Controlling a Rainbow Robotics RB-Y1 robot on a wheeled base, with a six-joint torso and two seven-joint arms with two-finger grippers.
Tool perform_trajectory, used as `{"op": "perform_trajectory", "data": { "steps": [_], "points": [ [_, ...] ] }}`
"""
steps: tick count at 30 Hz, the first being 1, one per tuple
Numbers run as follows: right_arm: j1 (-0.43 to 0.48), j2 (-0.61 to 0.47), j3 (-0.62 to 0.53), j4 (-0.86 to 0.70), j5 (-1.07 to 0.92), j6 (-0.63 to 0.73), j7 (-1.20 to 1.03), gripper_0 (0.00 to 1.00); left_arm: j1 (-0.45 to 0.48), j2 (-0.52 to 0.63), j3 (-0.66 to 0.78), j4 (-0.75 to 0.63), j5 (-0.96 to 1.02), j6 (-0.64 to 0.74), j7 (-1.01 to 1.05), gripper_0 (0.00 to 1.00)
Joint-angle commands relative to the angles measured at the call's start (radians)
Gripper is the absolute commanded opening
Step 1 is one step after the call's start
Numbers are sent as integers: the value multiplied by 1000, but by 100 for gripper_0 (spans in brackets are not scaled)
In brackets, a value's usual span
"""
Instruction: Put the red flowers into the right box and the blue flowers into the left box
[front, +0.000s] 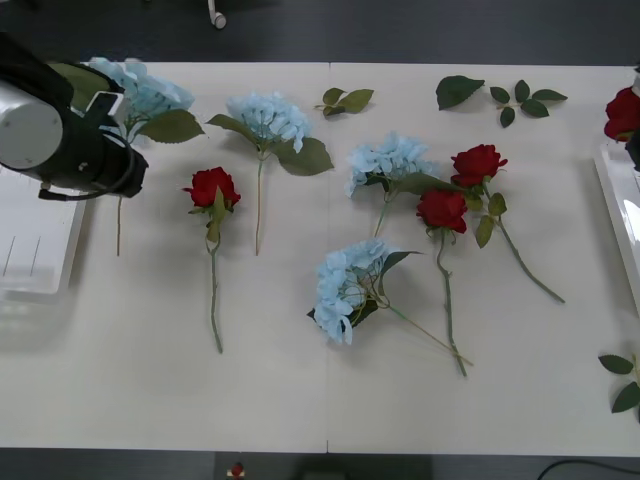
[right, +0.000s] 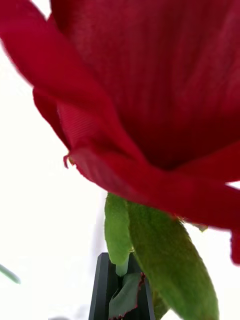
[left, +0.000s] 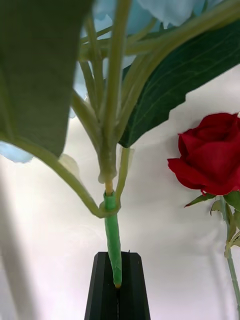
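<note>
My left gripper (left: 118, 295) is shut on the thin green stem of a blue flower (left: 107, 150), whose fluffy head (front: 140, 90) shows at the table's far left, just beyond my left arm (front: 60, 140) and beside the left box (front: 30, 270). My right gripper (right: 121, 295) is shut on the stem of a red flower (right: 150, 85); its bloom (front: 622, 112) shows at the right edge, above the right box (front: 618, 210). Three blue flowers (front: 268, 118) (front: 390, 160) (front: 345, 285) and three red flowers (front: 211, 186) (front: 478, 163) (front: 442, 210) lie on the table.
Loose green leaf sprigs lie along the far side (front: 345, 100) (front: 460, 92) (front: 525, 100) and at the near right (front: 625, 380). The white table (front: 120, 390) has bare room along its near edge. A red rose (left: 210, 160) lies close beside the held blue stem.
</note>
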Motion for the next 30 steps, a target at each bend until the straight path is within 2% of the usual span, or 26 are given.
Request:
{"op": "perform_trajectory", "data": {
  "steps": [1, 8, 15, 20, 25, 29, 30],
  "points": [
    [-15, -53, -3, 40, 70, -10, 77, 0, -39, 71, 104, 52, 58, 50, -141, 0],
    [31, -30, -3, 141, 194, -150, 114, 0, -39, 99, 317, 231, 58, 148, -359, 0],
    [81, 30, -3, 244, 314, -258, 100, 0, -40, 151, 417, 397, 49, 137, -538, 0],
    [118, 72, -3, 330, 386, -360, 90, 0, -40, 182, 417, 528, 30, 25, -655, 0],
    [141, 101, -3, 405, 392, -462, 80, 0, -40, 165, 412, 623, -19, -112, -722, 0],
    [149, 119, -3, 451, 403, -510, 79, 0, -40, 125, 412, 664, -62, -124, -724, 0],
    [149, 122, -3, 462, 403, -519, 82, 4, -40, 110, 414, 676, -77, -124, -725, 0]
  ]
}}
